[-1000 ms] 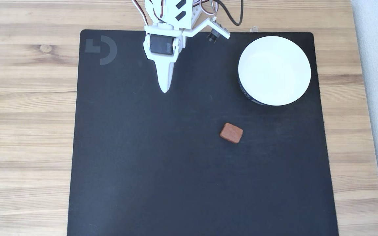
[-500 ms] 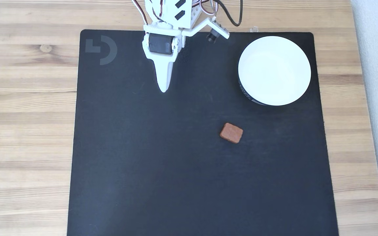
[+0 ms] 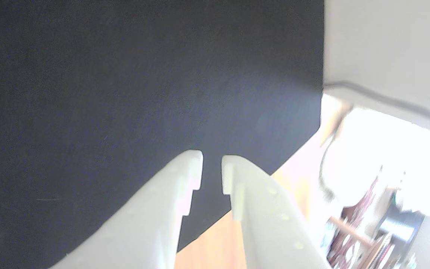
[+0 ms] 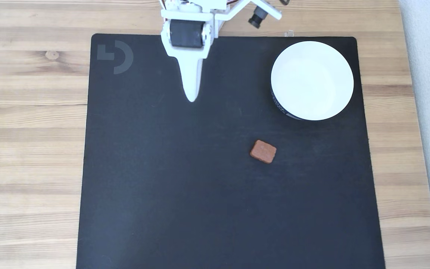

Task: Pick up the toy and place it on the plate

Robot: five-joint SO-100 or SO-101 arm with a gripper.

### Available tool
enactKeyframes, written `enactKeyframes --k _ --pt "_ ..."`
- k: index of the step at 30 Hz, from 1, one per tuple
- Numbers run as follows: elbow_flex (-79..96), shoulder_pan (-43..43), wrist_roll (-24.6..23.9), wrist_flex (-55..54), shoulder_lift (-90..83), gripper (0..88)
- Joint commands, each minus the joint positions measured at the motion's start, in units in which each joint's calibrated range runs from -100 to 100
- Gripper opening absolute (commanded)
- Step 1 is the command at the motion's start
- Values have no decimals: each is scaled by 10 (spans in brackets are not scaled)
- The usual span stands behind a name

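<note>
Seen from above in the fixed view, a white gripper [image 4: 192,98] hangs over the upper centre of a black mat [image 4: 162,186], its tip pointing down the frame. Well apart from it, right of centre, the toy [image 4: 263,151], a small reddish-brown block with rounded corners, lies flat on the mat. Up and to the right of the toy, near the mat's upper right corner, sits the plate [image 4: 312,80], a round white dish with a dark band visible along its lower left outer side; toy and plate do not touch. Around the mat runs a pale wooden table [image 4: 28,112], and a grey logo [image 4: 115,56] marks the mat's upper left corner. From the wrist view, the gripper [image 3: 212,168] rises from the bottom centre of the frame, its two white fingers [image 3: 185,175] parted by only a narrow slit with nothing between them, the dark mat [image 3: 125,74] behind.
</note>
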Motion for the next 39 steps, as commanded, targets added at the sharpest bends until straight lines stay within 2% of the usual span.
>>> enactKeyframes --k 1,14,24,39 --pt "-107 -53 2 -7 138 26" --pt "-407 -157 3 8 501 26" --pt "-727 -182 3 152 752 26" --pt "-928 -244 0 182 978 26"
